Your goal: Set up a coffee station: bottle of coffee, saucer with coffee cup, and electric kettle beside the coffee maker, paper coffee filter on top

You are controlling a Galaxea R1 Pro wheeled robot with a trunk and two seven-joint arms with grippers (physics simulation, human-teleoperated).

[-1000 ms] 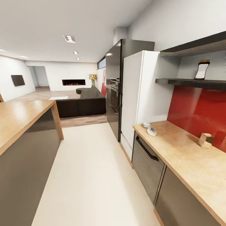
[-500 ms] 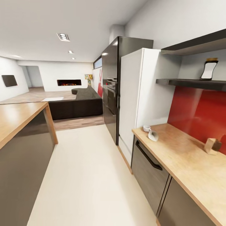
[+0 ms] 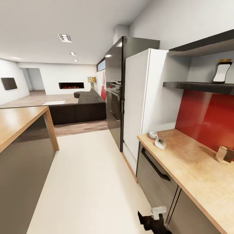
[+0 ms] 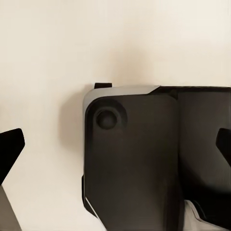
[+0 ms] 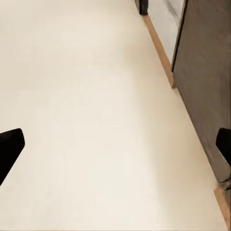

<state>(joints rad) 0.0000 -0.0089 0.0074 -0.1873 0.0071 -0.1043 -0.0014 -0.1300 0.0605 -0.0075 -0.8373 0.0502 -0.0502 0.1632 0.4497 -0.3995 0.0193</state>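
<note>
Wood-topped island [image 3: 16, 122] sits at my far left, pale floor [image 3: 87, 175] runs up the middle, and the wooden counter [image 3: 191, 169] over grey cabinets lines my right. On that counter I see the coffee cup [image 3: 152, 134] touching or just beside the paper coffee filter [image 3: 160, 143], near the white fridge [image 3: 143, 97]; a small wooden block [image 3: 224, 154] stands further along by the red backsplash [image 3: 208, 120]. The bottle of coffee [image 3: 221, 72] stands upright on the kitchen shelf [image 3: 200, 86] above. My right gripper [image 5: 115, 144] hangs low over the floor beside the cabinet fronts, fingers spread wide and empty; the left gripper [image 4: 115, 144] is likewise wide and empty, looking down at the robot's dark base [image 4: 154, 159]. Risk, in my judgement: the bottle is high and well apart from both grippers, so reaching before the base is squared to the counter could clip the shelf edge or topple the bottle. Driving closer could also scrape the right arm along the cabinets.
</note>
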